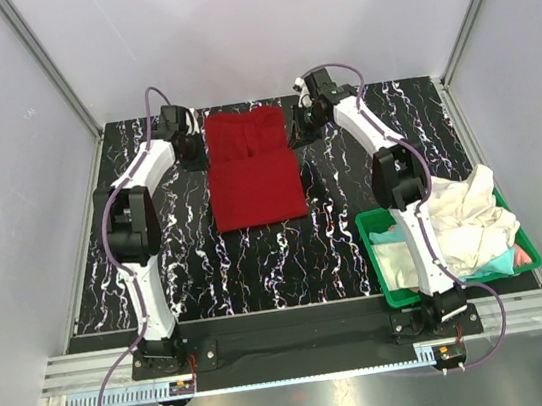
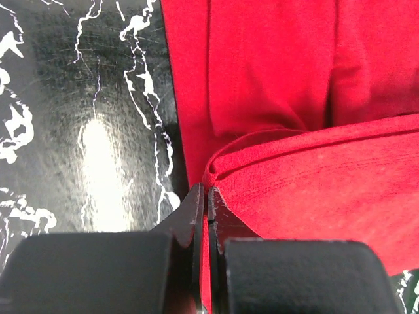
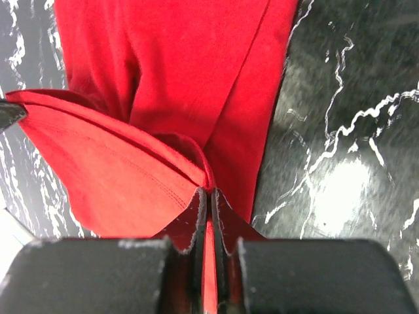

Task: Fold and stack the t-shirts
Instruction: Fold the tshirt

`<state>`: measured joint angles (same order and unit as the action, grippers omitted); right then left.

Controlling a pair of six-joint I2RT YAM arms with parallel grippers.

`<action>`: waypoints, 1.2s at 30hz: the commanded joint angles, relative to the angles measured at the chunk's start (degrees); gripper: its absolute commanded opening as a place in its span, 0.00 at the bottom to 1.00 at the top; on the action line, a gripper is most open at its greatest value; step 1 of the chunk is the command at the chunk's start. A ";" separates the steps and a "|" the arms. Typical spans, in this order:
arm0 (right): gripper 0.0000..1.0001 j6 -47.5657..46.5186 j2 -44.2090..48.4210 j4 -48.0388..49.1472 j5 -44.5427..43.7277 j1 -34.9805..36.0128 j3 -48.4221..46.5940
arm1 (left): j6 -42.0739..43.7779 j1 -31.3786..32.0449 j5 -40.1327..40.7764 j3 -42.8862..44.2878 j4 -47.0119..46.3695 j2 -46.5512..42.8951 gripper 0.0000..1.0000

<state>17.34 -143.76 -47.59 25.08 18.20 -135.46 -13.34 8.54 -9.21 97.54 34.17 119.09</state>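
The deep red t-shirt (image 1: 253, 170) lies lengthwise on the black marbled table, sides folded in. My left gripper (image 1: 188, 139) is shut on the left corner of its hem; in the left wrist view the jaws (image 2: 207, 196) pinch red cloth (image 2: 281, 85) between them. My right gripper (image 1: 298, 126) is shut on the right corner of the hem; the right wrist view shows the same pinch (image 3: 209, 195) on the red cloth (image 3: 196, 72). The hem is lifted and folded over toward the middle. Cream-white (image 1: 465, 216), teal (image 1: 498, 262) and pinkish (image 1: 523, 254) shirts sit in the bin.
The green plastic bin (image 1: 383, 283) stands at the near right beside the right arm's base. Grey walls and metal rails enclose the table (image 1: 199, 264) on three sides.
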 commanded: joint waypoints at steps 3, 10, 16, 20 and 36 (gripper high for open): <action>0.01 1.81 -5.11 3.82 2.34 -1.14 -4.28 | -0.54 -0.89 -1.95 4.24 -2.53 3.60 0.00; 0.10 5.59 -9.78 5.59 3.48 -2.55 -9.46 | -1.25 -0.98 -0.20 8.99 -2.26 7.13 0.27; 0.40 7.09 -7.94 0.67 0.42 -3.96 -10.97 | -1.33 -0.98 2.70 9.25 -1.39 2.74 0.53; 0.56 3.15 -3.99 -6.17 -0.73 -4.48 -8.08 | -1.51 -0.98 2.71 4.61 -0.69 -4.27 0.56; 0.35 5.95 15.29 3.39 12.79 8.24 24.81 | -13.29 6.57 -19.45 -33.72 -15.81 -21.62 0.16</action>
<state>21.45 -127.55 -48.16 31.99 21.15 -111.48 -23.79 13.82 -25.47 65.43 23.99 98.54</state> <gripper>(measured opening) 0.406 0.173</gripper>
